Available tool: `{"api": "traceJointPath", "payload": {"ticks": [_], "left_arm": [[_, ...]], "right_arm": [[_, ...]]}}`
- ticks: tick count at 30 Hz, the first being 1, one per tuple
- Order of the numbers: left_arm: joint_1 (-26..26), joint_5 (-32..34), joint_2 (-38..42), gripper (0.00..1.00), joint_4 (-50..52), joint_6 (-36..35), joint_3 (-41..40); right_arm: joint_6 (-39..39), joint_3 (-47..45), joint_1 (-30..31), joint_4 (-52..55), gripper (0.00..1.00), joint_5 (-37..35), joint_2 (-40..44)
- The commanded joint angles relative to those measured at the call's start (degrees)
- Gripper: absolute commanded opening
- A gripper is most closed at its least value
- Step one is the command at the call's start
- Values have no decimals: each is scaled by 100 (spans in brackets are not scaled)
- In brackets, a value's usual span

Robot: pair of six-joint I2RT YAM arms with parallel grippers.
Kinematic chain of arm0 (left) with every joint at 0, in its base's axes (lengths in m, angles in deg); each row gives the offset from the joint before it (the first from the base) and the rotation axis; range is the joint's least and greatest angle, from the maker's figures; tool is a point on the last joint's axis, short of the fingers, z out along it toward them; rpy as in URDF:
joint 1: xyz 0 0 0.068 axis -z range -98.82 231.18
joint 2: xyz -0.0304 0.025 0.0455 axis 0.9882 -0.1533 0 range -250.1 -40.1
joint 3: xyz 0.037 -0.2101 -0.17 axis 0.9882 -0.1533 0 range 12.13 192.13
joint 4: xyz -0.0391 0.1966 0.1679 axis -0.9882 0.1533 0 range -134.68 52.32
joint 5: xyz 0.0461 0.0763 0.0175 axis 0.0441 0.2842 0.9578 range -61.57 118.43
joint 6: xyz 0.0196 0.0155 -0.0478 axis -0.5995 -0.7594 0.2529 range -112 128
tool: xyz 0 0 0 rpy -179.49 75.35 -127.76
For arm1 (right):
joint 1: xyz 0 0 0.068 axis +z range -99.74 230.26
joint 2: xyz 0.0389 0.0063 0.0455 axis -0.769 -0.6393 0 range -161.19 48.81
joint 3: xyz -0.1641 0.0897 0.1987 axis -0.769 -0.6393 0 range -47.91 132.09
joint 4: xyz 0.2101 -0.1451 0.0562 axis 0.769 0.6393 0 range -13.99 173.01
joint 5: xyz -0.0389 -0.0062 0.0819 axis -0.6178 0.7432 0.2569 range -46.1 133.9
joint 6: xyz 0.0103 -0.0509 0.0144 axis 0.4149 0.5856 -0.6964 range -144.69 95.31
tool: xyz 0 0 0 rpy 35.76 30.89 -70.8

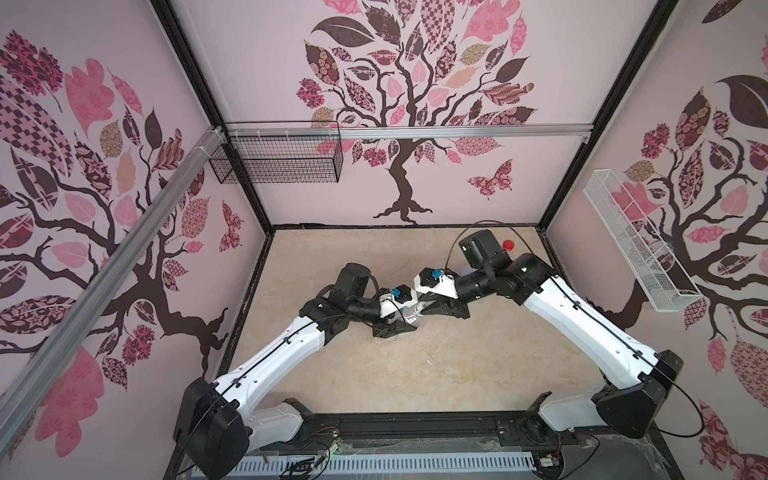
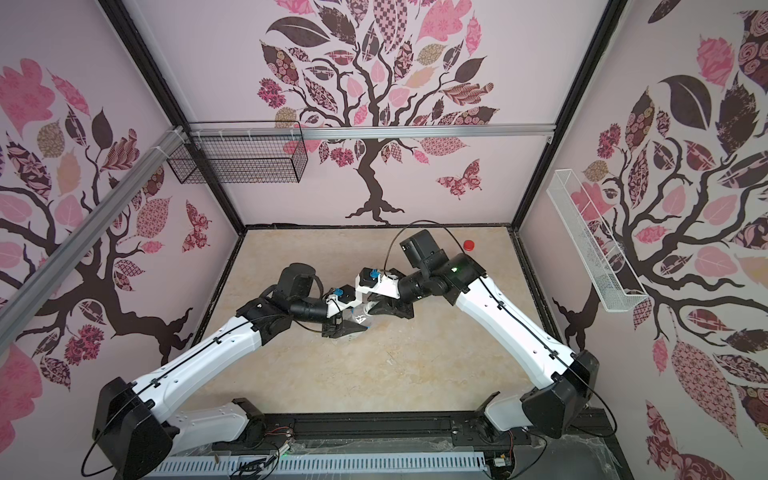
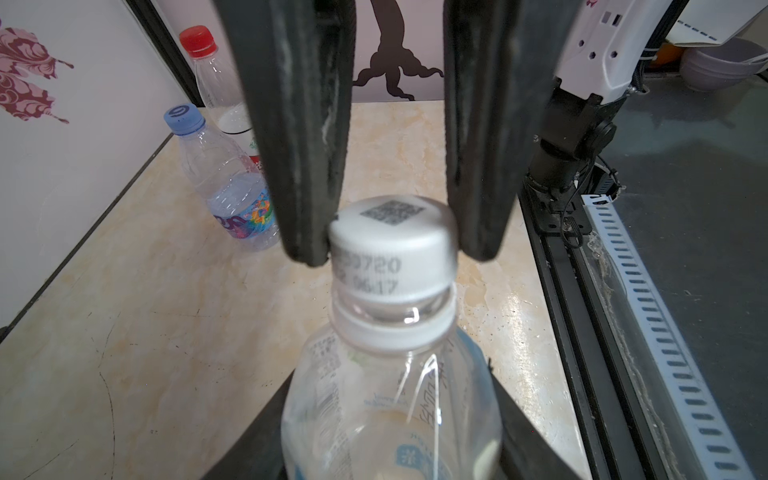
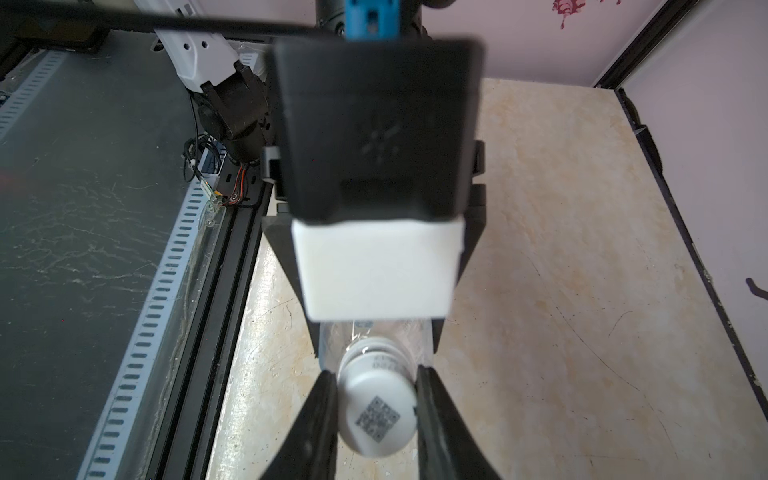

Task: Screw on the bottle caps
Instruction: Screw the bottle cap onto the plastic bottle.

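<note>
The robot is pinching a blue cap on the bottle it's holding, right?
Not quite. The fingers of the right gripper pinch a white cap, not a blue one; the right wrist view shows it. It does sit on the held bottle.

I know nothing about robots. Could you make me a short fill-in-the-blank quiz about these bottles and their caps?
1. The left tool holds a clear bottle while the right tool clamps its code-marked cap, coloured ___.
2. The squat bottle wears a white-marked cap coloured ___.
3. The taller bottle next to it wears a plain cap coloured ___.
Missing words: white; blue; red.
</note>
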Motion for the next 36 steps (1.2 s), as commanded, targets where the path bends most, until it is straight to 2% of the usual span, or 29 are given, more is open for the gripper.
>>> {"api": "traceJointPath", "payload": {"ticks": [1,6,10,14,18,22,29,32,36], "left_arm": [[-33,-72,87,38,-609,341,153],[-31,-100,-14,37,-725,606,214],[-27,-145,-28,36,-1001,971,158],[-33,-280,7,36,-1400,1236,-6],[-31,-88,173,34,-1849,1306,-264],[-33,110,312,35,-1813,985,-295],[-33,352,437,36,-1666,498,-394],[-33,365,383,36,-1395,233,-407],[-31,443,373,36,-1132,-95,-520]], "right_arm": [[96,42,158,498,29,2,-174],[190,-2,267,481,29,-279,-270],[351,-102,380,365,28,-818,-279],[191,-466,359,-175,28,-614,-42],[-314,-293,181,-49,28,117,-200],[-577,-190,166,144,28,429,-348],[-647,-51,165,399,29,384,-238],[-706,120,163,285,33,426,-100],[-795,339,122,116,44,475,88]]}}
